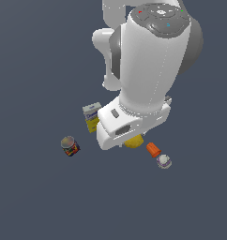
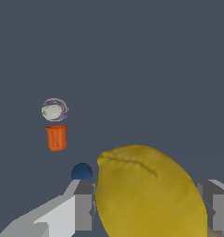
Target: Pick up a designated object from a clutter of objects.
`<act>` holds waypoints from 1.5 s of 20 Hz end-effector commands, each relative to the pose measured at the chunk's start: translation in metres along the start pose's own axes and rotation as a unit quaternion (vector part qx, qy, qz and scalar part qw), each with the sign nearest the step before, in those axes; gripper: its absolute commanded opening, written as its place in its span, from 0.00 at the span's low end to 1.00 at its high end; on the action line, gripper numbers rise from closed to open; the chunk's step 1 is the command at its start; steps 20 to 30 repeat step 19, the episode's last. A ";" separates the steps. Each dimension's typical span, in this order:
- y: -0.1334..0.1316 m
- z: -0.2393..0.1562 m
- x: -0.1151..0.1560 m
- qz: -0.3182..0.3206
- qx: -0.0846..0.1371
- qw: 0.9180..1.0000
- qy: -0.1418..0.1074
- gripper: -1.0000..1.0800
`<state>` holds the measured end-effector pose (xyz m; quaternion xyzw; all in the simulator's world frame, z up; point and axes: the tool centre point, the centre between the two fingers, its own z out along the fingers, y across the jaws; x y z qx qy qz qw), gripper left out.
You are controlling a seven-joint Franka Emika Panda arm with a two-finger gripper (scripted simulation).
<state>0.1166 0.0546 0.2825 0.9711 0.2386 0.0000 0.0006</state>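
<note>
The designated object, a bright yellow lemon-like ball (image 2: pixel 148 190), fills the space between my gripper's (image 2: pixel 148 206) two grey fingers (image 2: pixel 84 203), which press against both its sides. In the exterior view only a sliver of the yellow ball (image 1: pixel 132 142) peeks out under the white hand (image 1: pixel 129 123), which hides the fingers. Whether the ball rests on the floor or hangs above it cannot be told. Around it lies the clutter of objects.
A yellow-and-white box (image 1: pixel 91 116) and a multicoloured can (image 1: pixel 70 146) lie on the exterior view's left. An orange cylinder (image 1: pixel 153 149) (image 2: pixel 56 137) and a white-purple cup (image 1: pixel 164 161) (image 2: pixel 54 109) lie on its right. A dark blue ball (image 2: pixel 81 172) sits just past one finger.
</note>
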 end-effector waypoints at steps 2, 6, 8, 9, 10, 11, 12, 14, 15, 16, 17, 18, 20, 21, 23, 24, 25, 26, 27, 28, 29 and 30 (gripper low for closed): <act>-0.015 -0.029 0.013 0.000 0.000 1.000 0.000 0.00; -0.028 -0.052 0.024 0.000 0.000 1.000 0.000 0.00; -0.032 -0.061 0.029 0.000 0.000 1.000 0.000 0.00; -0.034 -0.064 0.031 0.000 0.000 1.000 0.000 0.00; -0.035 -0.067 0.032 0.000 0.000 1.000 0.000 0.00; -0.037 -0.070 0.034 0.000 0.000 1.000 0.000 0.00; -0.038 -0.072 0.035 0.000 0.000 1.000 0.000 0.00; -0.039 -0.076 0.037 0.000 0.001 1.000 0.000 0.00; -0.040 -0.077 0.038 0.000 0.001 1.000 0.000 0.00; -0.040 -0.077 0.038 0.000 0.001 1.000 0.000 0.00; -0.040 -0.078 0.039 0.000 0.001 1.000 0.000 0.00; -0.040 -0.078 0.039 0.000 0.001 1.000 0.000 0.00; -0.040 -0.078 0.039 0.000 0.001 1.000 0.000 0.00; -0.040 -0.078 0.039 0.000 0.001 1.000 0.000 0.00; -0.040 -0.078 0.039 0.000 0.001 1.000 0.000 0.00; -0.040 -0.078 0.039 0.000 0.001 1.000 0.000 0.00; -0.040 -0.078 0.039 0.000 0.001 1.000 0.000 0.00; -0.040 -0.078 0.039 0.000 0.001 1.000 0.000 0.00; -0.040 -0.078 0.039 0.000 0.001 1.000 0.000 0.00; -0.040 -0.078 0.039 0.000 0.001 1.000 0.000 0.00; -0.040 -0.078 0.039 0.000 0.001 1.000 0.000 0.00; -0.040 -0.078 0.039 0.000 0.001 1.000 0.000 0.00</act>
